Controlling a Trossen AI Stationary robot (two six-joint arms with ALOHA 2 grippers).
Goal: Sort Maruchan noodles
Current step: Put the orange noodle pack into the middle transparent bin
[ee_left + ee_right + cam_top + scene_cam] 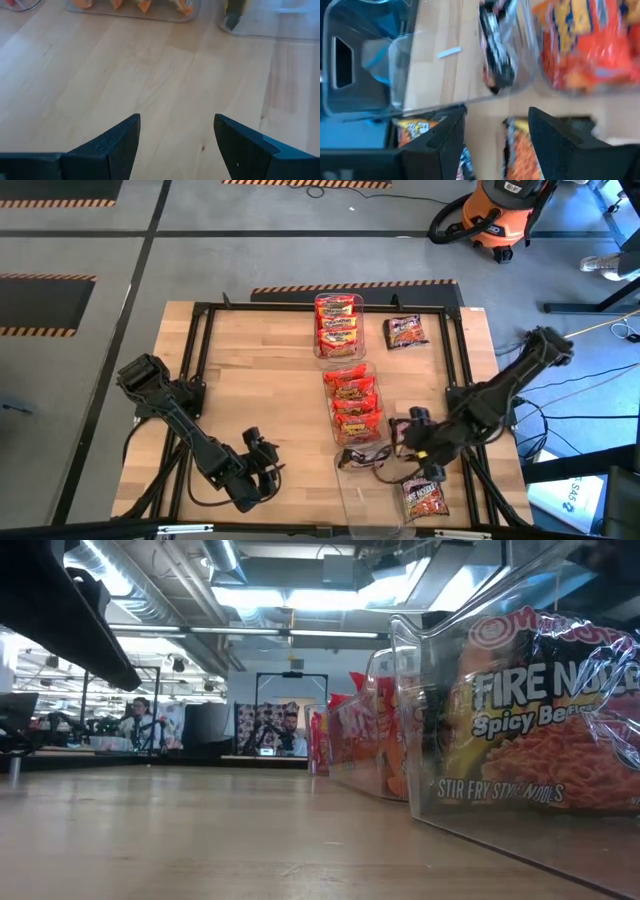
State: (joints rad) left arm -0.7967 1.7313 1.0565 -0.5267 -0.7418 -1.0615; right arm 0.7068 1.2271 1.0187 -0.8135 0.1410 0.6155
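The tabletop (270, 380) is light wood with a black metal frame around its edge. It stands on a grey floor (80, 240) that has strips of orange and black striped tape. An orange shop vacuum (497, 215) sits on the floor past the far side.

Three clear bins stand in a row down the middle. The far bin (337, 326) holds red and yellow noodle packets (338, 322). The middle bin (352, 404) holds orange and red packets (354, 406). The near bin (366, 480) has one dark packet (364, 456) lying in its far end. In the low view, that packet stands against the clear wall.

Three more dark packets lie flat on the wood. One dark packet (406, 331) is near the far right corner, beside the far bin. Another dark packet (424, 498) is near the front right edge.

The right gripper (400, 442) hangs just beside the near bin. Its jaws are part way open and hold nothing. The left gripper (268, 468) is over bare wood at the front left. Its jaws are part way open and empty.

In the low view, the room behind has bright ceiling lights (290, 632), desks and a person (140, 718) sitting far off.
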